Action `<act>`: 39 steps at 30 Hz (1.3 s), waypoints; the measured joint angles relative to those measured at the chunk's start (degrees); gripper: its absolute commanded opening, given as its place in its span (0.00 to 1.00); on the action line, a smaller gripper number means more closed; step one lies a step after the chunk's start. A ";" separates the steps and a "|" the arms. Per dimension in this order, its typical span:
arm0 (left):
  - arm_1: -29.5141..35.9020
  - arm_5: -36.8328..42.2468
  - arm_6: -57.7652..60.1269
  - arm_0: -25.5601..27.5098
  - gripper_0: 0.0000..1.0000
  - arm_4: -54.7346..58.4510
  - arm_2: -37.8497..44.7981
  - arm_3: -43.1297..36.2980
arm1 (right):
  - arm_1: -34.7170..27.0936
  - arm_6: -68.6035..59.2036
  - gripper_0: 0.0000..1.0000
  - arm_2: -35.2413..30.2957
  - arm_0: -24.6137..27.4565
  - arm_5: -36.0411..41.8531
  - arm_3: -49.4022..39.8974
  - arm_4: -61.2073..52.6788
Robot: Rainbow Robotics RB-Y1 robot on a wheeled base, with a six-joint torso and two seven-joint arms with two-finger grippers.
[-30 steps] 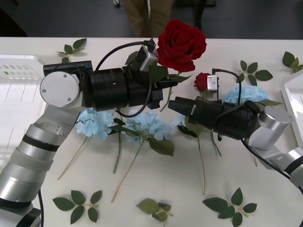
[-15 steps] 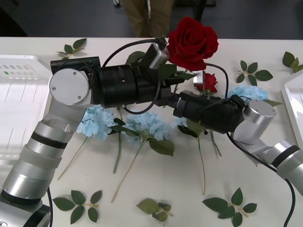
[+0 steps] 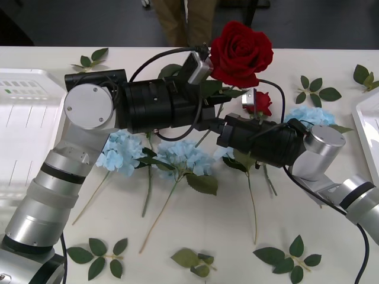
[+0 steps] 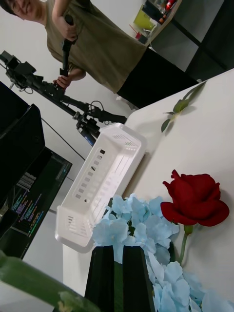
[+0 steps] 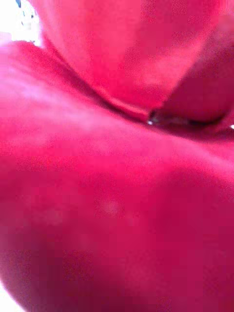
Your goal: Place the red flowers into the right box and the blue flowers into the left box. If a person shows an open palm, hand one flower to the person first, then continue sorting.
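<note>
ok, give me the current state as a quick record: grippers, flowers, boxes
left gripper: mid-table, at the stem of the raised red rose
right gripper: meeting the left one, shut on a green stem, apparently that rose's
raised red rose: head up in the air above the table
second red rose: lying on the table behind the right arm
blue flowers: several on the table, under and beside both arms
left box: no flowers in the visible part
right box: only the rim in view
leaf sprigs: scattered
</note>
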 measured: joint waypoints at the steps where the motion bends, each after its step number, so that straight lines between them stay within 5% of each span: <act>1: -0.01 0.00 0.00 -0.01 1.00 0.00 0.00 0.01 | 0.00 0.00 0.00 0.00 0.00 0.00 0.00 -0.02; 20: 2.21 0.11 0.01 -0.01 1.00 0.72 0.02 0.06 | -4.52 0.00 0.00 -0.19 0.01 -0.28 0.10 -0.50; 26: 13.77 5.91 2.26 -0.02 1.00 6.03 -0.01 0.08 | -14.60 0.00 0.00 -0.76 0.25 -0.02 0.14 -0.61; 35: 34.59 20.38 34.95 -0.05 1.00 8.92 -0.03 0.06 | -37.55 0.00 0.00 -1.82 0.30 5.31 1.73 -2.43; 39: 40.65 27.10 37.07 -0.04 1.00 7.94 0.09 0.07 | -43.09 0.00 0.00 -3.80 0.30 11.38 9.76 -2.47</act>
